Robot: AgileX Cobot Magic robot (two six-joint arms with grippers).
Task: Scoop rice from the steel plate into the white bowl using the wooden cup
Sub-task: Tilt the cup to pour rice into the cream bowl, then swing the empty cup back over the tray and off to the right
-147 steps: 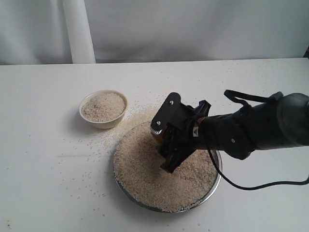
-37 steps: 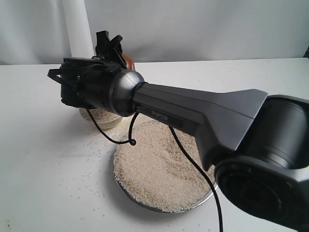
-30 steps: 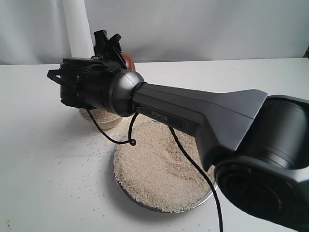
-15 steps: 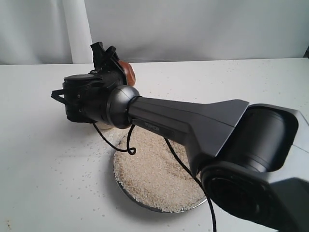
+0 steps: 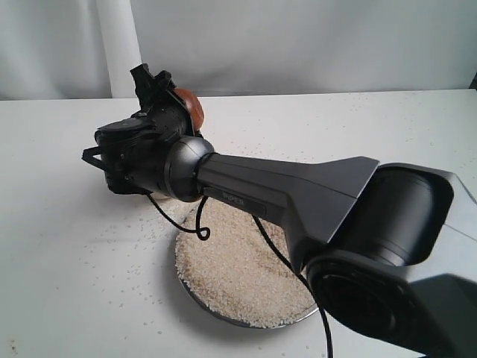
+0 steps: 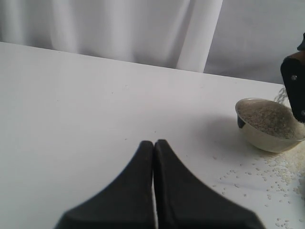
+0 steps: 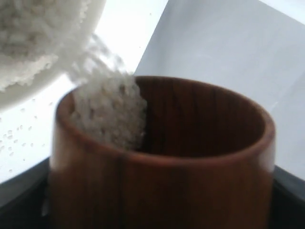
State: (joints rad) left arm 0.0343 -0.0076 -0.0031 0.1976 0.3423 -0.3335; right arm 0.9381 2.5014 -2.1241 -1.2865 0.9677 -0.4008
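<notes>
Right tool (image 5: pixel 165 89) grips the reddish-brown barrel-shaped wooden cup (image 7: pixel 162 171), tipped above the small cream-white round bowl (image 6: pixel 267 138). Pale rice grains (image 7: pixel 112 114) spill over the cup's lip toward the bowl, which holds rice. The bowl stands on the white desk (image 6: pixel 71 105), loose grains scattered beside it. The large round shiny steel plate (image 5: pixel 240 322), under the right arm, carries a wide rice heap. Left tool (image 6: pixel 153 152): 2 fingers pressed together, gripping nothing, over the desk, apart from the bowl.
</notes>
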